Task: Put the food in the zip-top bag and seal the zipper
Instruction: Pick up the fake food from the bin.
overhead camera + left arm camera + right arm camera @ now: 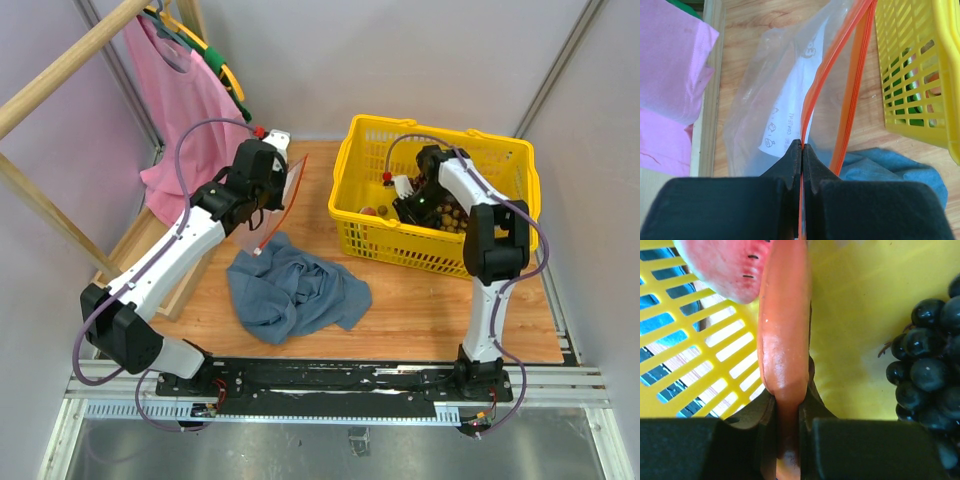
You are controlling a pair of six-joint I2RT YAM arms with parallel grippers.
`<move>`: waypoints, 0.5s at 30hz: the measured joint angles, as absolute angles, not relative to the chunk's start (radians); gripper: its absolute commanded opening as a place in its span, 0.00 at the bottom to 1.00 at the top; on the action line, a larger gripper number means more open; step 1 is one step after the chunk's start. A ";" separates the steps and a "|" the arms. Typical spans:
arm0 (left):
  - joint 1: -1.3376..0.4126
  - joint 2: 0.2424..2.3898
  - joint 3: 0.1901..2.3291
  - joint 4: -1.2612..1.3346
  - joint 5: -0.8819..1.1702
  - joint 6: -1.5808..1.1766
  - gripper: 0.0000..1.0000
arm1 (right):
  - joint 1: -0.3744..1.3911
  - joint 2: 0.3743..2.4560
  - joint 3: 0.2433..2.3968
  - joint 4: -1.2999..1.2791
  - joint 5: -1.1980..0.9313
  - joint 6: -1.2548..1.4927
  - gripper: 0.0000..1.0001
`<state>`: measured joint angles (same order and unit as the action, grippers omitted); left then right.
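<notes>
My left gripper (272,190) (802,146) is shut on the zipper (830,65), the orange-red strip of the clear zip-top bag (283,200) (765,90). The bag hangs over the table left of the basket, mouth edges apart, white label (787,122) showing. My right gripper (405,195) (787,395) is inside the yellow basket (440,130), shut on a smooth orange-red food piece (785,315). A red wedge with black seed marks (725,265) touches it at upper left; I cannot tell if they are one piece. Dark purple grapes (927,375) lie to the right on the basket floor.
A blue-grey cloth (295,290) (890,170) lies crumpled in front of the bag. Brownish grapes (452,215) sit in the basket. A pink garment (185,100) (670,65) hangs on a wooden rack (60,70) at far left. The basket wall (920,75) stands right of the bag.
</notes>
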<state>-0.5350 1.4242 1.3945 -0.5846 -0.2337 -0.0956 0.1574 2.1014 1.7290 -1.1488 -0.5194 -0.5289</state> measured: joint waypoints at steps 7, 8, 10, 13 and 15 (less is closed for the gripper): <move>-0.525 1.423 1.401 -0.588 -0.243 -0.149 0.00 | 0.191 1.939 1.769 -1.109 -0.434 -0.473 0.01; -0.525 1.423 1.405 -0.588 -0.243 -0.161 0.00 | 0.199 1.897 1.771 -1.093 -0.414 -0.458 0.01; -0.525 1.423 1.417 -0.592 -0.243 -0.186 0.00 | 0.213 1.802 1.771 -1.056 -0.368 -0.420 0.01; -0.525 1.423 1.441 -0.595 -0.244 -0.221 0.00 | 0.238 1.688 1.764 -0.986 -0.289 -0.356 0.01; -0.525 1.423 1.462 -0.604 -0.247 -0.249 0.01 | 0.269 1.619 1.755 -0.926 -0.223 -0.306 0.01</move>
